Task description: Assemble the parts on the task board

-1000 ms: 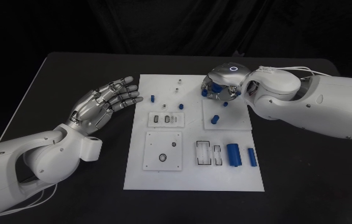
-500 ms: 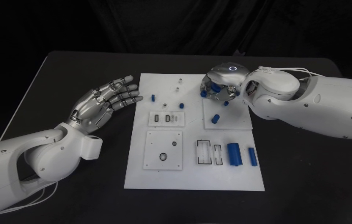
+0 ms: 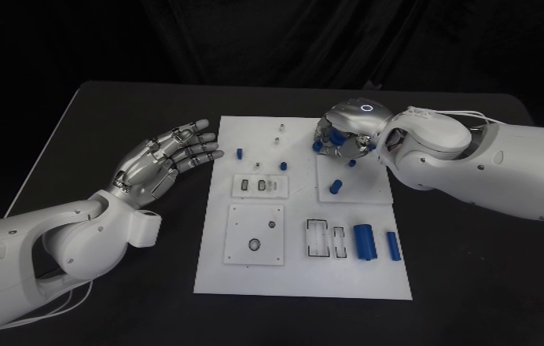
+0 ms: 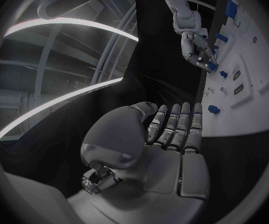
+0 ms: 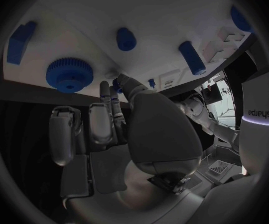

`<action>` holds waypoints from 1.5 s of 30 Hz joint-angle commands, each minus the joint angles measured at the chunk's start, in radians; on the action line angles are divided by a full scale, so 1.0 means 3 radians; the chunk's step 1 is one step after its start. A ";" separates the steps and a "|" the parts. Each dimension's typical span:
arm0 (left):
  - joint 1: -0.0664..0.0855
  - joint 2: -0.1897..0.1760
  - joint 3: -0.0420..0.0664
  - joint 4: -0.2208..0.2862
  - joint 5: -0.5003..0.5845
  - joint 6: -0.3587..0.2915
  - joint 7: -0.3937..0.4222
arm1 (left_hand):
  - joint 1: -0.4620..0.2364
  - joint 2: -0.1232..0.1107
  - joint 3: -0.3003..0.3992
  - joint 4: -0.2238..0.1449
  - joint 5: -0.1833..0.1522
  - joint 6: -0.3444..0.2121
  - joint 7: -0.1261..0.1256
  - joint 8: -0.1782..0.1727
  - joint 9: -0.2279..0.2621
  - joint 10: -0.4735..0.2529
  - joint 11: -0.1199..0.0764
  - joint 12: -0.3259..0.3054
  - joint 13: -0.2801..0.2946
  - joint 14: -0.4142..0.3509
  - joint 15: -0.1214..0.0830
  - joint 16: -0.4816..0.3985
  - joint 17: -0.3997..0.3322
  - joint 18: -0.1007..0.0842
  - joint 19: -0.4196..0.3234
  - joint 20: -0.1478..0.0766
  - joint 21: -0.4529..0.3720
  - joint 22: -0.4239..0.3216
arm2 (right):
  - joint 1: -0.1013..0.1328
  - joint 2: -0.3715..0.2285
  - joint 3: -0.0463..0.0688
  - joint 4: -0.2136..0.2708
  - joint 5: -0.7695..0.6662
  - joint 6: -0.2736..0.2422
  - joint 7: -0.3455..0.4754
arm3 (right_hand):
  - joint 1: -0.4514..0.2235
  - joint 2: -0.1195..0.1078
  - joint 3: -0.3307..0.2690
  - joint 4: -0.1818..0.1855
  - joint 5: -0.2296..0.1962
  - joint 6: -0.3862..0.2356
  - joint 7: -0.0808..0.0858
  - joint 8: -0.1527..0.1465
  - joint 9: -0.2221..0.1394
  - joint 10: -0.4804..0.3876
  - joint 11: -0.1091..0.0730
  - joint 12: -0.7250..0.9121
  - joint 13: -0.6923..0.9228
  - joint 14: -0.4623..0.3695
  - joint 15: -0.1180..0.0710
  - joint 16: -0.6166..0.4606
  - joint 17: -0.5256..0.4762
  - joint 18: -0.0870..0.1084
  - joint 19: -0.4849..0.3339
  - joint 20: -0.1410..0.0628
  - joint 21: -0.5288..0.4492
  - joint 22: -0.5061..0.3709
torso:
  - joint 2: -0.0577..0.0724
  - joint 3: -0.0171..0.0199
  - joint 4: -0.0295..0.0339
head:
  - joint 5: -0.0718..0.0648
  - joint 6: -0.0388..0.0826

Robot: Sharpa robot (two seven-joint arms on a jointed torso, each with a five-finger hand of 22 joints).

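Observation:
The white task board [image 3: 297, 271] lies in the middle of the black table. My right hand [image 3: 343, 138] hovers over its far right part, fingers curled down. There the thumb and fingertips [image 5: 123, 80] pinch a small blue part [image 5: 116, 88] at the board's surface. Round it lie a blue gear [image 5: 69, 74], a blue peg [image 5: 126, 38], a blue cylinder [image 5: 192, 57] and a blue block [image 5: 20, 42]. My left hand [image 3: 162, 162] is held open beside the board's left edge, holding nothing. The same left hand [image 4: 172, 134] has its fingers straight, pointing at the board [image 4: 246, 104].
Near the board's front right lie a thick blue cylinder [image 3: 364, 240] and a thinner one [image 3: 392, 245]. A blue peg [image 3: 336, 185] sits on the raised white plate [image 3: 369, 193]. Small blue pieces [image 3: 239, 153] [image 3: 286, 161] stand in the far left part.
The whole picture has shifted slightly, so the camera moved. Neither hand has visibly moved relative to the board.

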 commanded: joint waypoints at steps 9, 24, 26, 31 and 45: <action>0.0006 -0.0002 -0.0005 0.0005 0.0018 0.0037 0.0819 | -0.0014 0.0008 0.0031 -0.0004 0.0015 -0.0005 0.0022 0.0009 -0.0001 -0.0007 0.0026 0.0019 0.0004 -0.0001 0.0029 -0.0023 -0.0007 -0.0055 -0.0005 0.0024 -0.0018 -0.0006 | 0.0126 0.0254 0.0008 -0.0194 0.0224 -0.0072 -0.0030 | -0.0041 -0.0004 -0.0023 0.0011 -0.0002 0.0065 -0.0080 0.0013 0.0248 0.0028 0.0001 -0.0031 -0.0002 0.0033 -0.0015 -0.0011 0.0010 -0.0015 -0.0002 -0.0018 -0.0019 0.0155 | -0.0004 -0.0009 0.0006 | 0.0060 0.0075; 0.0006 0.0031 -0.0009 -0.0005 0.0026 0.0041 0.0808 | -0.0012 0.0005 0.0040 -0.0009 0.0016 -0.0006 0.0027 0.0009 -0.0001 -0.0009 0.0032 0.0021 0.0004 0.0000 0.0035 -0.0023 -0.0008 -0.0056 -0.0006 0.0029 -0.0020 -0.0008 | 0.0141 0.0644 0.0018 -0.0608 0.0274 0.0148 -0.0039 | -0.0046 -0.0002 -0.0023 0.0015 0.0009 0.0035 -0.0067 -0.0002 0.0267 0.0022 0.0003 -0.0057 -0.0007 0.0038 -0.0015 -0.0006 0.0027 -0.0017 0.0002 -0.0017 -0.0018 0.0161 | -0.0003 -0.0002 0.0010 | 0.0094 0.0074; 0.0006 0.0036 -0.0009 -0.0008 0.0027 0.0043 0.0805 | -0.0012 0.0005 0.0040 -0.0009 0.0016 -0.0006 0.0027 0.0009 -0.0001 -0.0009 0.0032 0.0021 0.0004 0.0000 0.0035 -0.0023 -0.0008 -0.0056 -0.0006 0.0029 -0.0020 -0.0008 | 0.0140 0.0683 0.0019 -0.0656 0.0275 0.0169 -0.0070 | -0.0044 0.0001 -0.0020 0.0014 0.0012 0.0025 -0.0061 -0.0007 0.0273 0.0019 0.0004 -0.0066 -0.0008 0.0038 -0.0014 -0.0009 0.0024 -0.0017 0.0002 -0.0017 -0.0018 0.0162 | -0.0003 -0.0002 0.0011 | 0.0091 0.0074; 0.0006 0.0049 -0.0009 -0.0020 0.0027 0.0049 0.0800 | -0.0011 0.0004 0.0044 -0.0012 0.0016 -0.0007 0.0029 0.0009 -0.0001 -0.0009 0.0035 0.0022 0.0004 0.0001 0.0038 -0.0023 -0.0008 -0.0056 -0.0007 0.0032 -0.0021 -0.0009 | 0.0136 0.0761 0.0019 -0.0763 0.0275 0.0144 -0.0113 | -0.0041 0.0007 -0.0015 0.0013 0.0019 0.0011 -0.0049 -0.0016 0.0283 0.0019 0.0005 -0.0078 -0.0009 0.0038 -0.0013 -0.0011 0.0022 -0.0015 -0.0001 -0.0016 -0.0022 0.0156 | -0.0005 -0.0003 0.0002 | 0.0096 0.0075; 0.0006 0.0074 -0.0014 -0.0061 0.0053 0.0075 0.0785 | -0.0011 0.0000 0.0057 -0.0020 0.0015 -0.0043 0.0032 -0.0002 -0.0006 -0.0019 0.0041 0.0022 0.0003 0.0006 0.0048 -0.0022 -0.0009 -0.0057 -0.0010 0.0042 -0.0025 -0.0011 | 0.0122 0.0836 0.0019 -0.0824 0.0322 0.0074 -0.0081 | -0.0058 0.0010 -0.0018 0.0025 0.0026 -0.0007 -0.0036 -0.0027 0.0294 0.0021 0.0009 -0.0091 -0.0009 0.0042 -0.0010 -0.0005 0.0040 -0.0017 0.0004 -0.0015 -0.0019 0.0165 | -0.0005 0.0003 0.0000 | 0.0100 0.0073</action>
